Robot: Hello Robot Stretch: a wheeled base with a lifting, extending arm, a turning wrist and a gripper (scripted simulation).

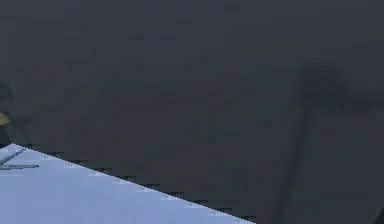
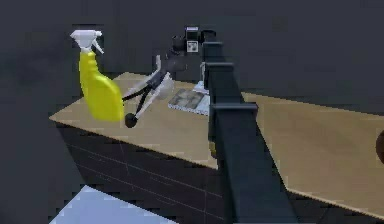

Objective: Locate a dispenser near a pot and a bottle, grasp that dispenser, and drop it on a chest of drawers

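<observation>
Gripper [image 2: 133,108] at the table's [image 2: 300,135] left end, just beside the yellow dispenser [image 2: 98,88], which is tilted near the left corner. Can't tell if it's grasped. Probably light, stiff, slick plastic; best taken at the narrow neck under the trigger.

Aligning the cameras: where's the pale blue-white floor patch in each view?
Forward view: pale blue-white floor patch, bottom left corner, edge slanting down toward the bottom middle.
Arm side view: probably the same patch, bottom left, in front of the tan-topped dark counter.
Shared landmark: the dark grey wall, upper part of both.
</observation>
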